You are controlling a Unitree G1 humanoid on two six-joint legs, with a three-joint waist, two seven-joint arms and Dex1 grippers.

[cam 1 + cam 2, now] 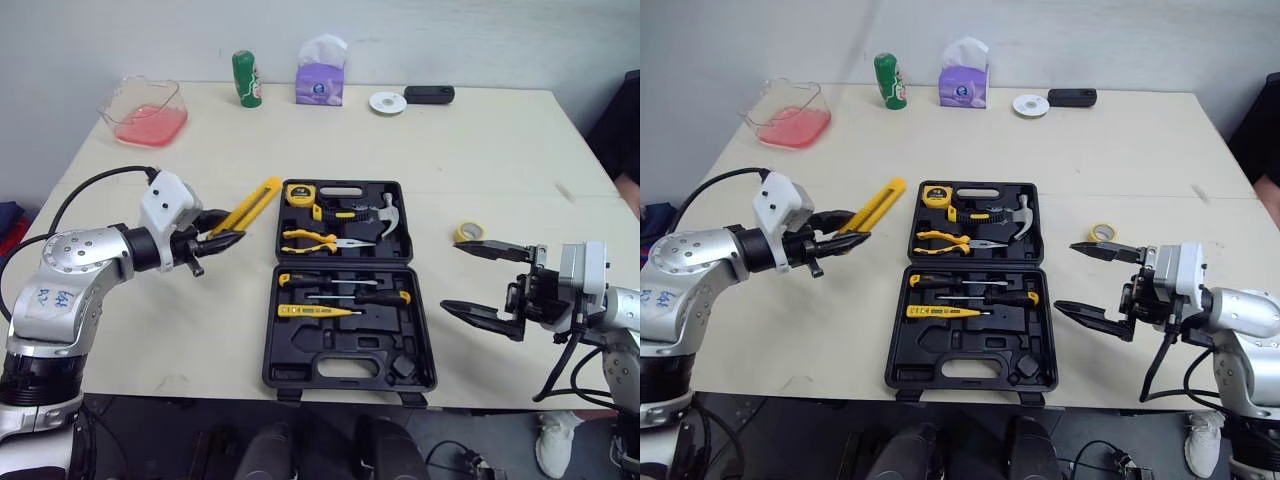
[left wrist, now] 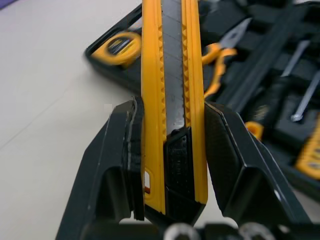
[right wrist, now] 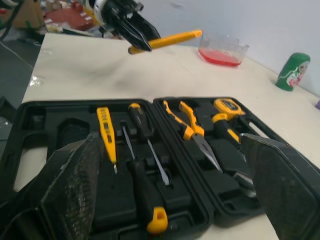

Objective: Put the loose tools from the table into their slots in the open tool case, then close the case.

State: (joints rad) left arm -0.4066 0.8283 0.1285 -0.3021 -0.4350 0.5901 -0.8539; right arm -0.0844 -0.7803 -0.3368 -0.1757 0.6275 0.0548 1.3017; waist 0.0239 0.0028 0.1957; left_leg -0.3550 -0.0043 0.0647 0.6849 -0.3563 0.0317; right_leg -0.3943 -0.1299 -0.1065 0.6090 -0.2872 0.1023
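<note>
Table (image 1: 480, 150) bears the open tool case (image 1: 300, 345). Right gripper (image 1: 450, 276) beside it, spread wide, empty. Left gripper (image 1: 228, 236) clamps yellow utility knife (image 1: 245, 207) by its butt end, aloft left of case; judged light, stiff, smooth-sided, so may pivot; mid-body hold safer.

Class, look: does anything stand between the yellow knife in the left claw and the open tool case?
Nothing visible does. The left claw holds the utility knife above bare table, just left of the tool case, which lies open with empty slots in its near half.
</note>
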